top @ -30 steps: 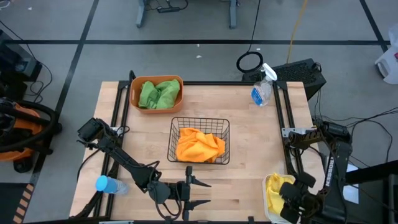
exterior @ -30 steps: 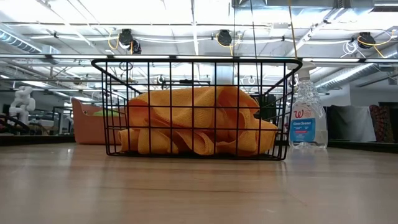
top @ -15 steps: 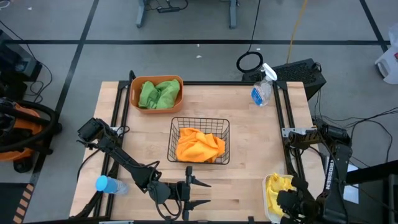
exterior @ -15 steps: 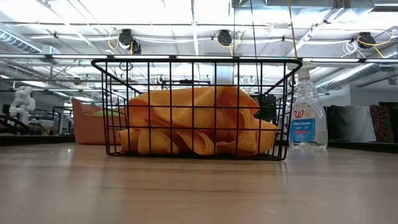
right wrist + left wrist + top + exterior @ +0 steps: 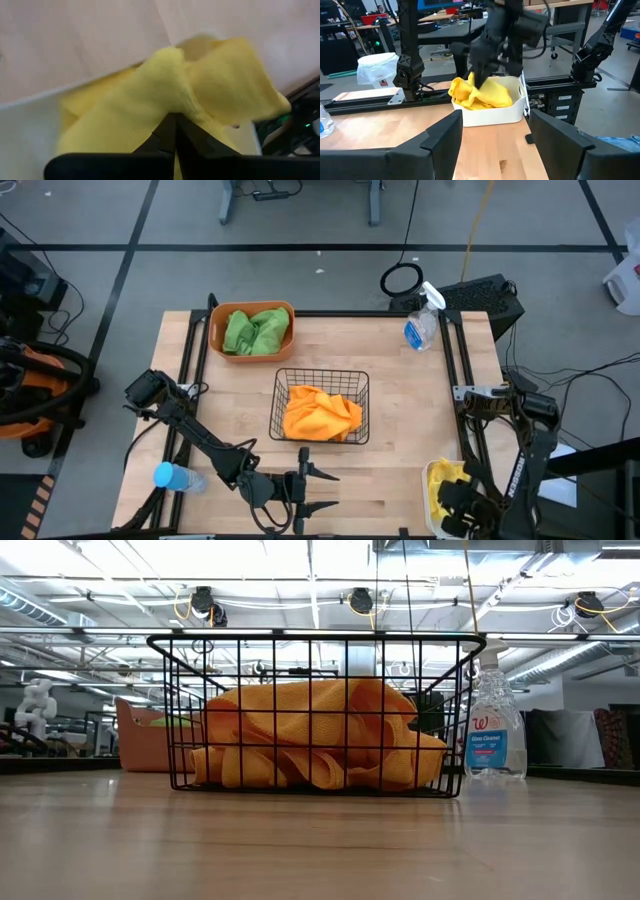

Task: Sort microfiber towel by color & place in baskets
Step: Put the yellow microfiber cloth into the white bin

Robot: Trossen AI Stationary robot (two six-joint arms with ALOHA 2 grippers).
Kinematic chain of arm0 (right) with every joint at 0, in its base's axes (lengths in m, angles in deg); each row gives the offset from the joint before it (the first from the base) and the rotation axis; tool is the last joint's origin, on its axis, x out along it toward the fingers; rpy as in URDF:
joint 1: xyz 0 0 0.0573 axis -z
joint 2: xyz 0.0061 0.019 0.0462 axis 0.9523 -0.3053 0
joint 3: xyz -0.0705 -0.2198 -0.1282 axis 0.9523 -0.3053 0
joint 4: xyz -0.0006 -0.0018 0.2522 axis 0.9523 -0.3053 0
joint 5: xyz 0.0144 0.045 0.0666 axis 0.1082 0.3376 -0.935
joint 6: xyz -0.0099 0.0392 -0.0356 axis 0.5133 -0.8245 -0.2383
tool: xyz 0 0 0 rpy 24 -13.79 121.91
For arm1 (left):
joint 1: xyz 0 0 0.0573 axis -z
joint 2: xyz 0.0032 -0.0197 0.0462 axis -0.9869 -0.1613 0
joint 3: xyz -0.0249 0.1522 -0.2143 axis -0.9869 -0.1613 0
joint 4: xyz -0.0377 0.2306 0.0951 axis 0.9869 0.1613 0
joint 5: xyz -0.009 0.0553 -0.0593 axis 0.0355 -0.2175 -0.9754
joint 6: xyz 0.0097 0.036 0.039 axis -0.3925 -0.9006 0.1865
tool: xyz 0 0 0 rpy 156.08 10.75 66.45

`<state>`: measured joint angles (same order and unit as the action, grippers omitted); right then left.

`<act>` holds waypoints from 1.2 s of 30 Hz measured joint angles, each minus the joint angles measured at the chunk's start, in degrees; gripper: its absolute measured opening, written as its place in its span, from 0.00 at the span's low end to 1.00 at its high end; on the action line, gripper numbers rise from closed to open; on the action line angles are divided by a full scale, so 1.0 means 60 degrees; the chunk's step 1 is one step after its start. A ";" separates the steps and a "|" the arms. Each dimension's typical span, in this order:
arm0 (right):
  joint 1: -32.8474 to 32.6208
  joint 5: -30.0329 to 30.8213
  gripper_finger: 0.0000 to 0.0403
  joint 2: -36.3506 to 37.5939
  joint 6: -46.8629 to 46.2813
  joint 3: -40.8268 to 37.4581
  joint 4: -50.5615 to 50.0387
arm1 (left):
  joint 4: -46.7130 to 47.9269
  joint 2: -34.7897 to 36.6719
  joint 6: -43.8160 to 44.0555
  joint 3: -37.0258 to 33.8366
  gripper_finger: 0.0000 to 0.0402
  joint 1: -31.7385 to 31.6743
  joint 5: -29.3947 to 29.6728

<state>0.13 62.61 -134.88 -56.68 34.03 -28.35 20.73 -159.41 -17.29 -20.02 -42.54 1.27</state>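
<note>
Two yellow microfiber towels [image 5: 480,95] lie bunched in the small white bin [image 5: 492,114] at the table's near right corner [image 5: 432,502]. My right gripper [image 5: 462,498] is shut and points steeply down into them. Green towels [image 5: 256,330] fill the orange tub [image 5: 216,330] at the far left. Orange towels [image 5: 320,415] lie in the black wire basket [image 5: 275,405] at the centre. My left gripper [image 5: 322,490] hovers open near the front edge, pointing at the white bin and holding nothing. My right gripper meets the top of the yellow towel heap [image 5: 150,100] with its shut fingertips [image 5: 172,127], coming from above at a steep slant. The cloth bulges up around the fingertips and rests in the white bin. Whether a fold is caught between the fingers, I cannot tell.
A clear spray bottle [image 5: 421,325] stands at the far right of the table. A blue-capped bottle [image 5: 175,477] lies at the near left, beside my left arm. Bare wood lies between the wire basket and the white bin.
My right gripper has sunk into the white bin onto the yellow towels and has rolled a little about its own line. The towels in the other baskets have not moved.
</note>
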 joint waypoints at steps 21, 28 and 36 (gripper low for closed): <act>0.0330 -0.1053 0.00 0.0406 0.0424 -0.1432 0.1501 | 0.0011 0.0000 0.0004 0.0000 0.59 0.0000 0.0000; 0.0242 -0.1065 0.00 0.0799 0.1111 -0.0333 0.0671 | 0.0032 0.0000 0.0004 0.0000 0.59 0.0000 0.0000; 0.0248 -0.0717 0.00 0.1210 0.1261 -0.0136 -0.0116 | 0.0069 0.0000 0.0004 0.0000 0.59 0.0000 -0.0003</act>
<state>1.62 58.30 -127.61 -49.11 33.21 -29.04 21.14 -159.41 -17.27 -20.02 -42.54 1.25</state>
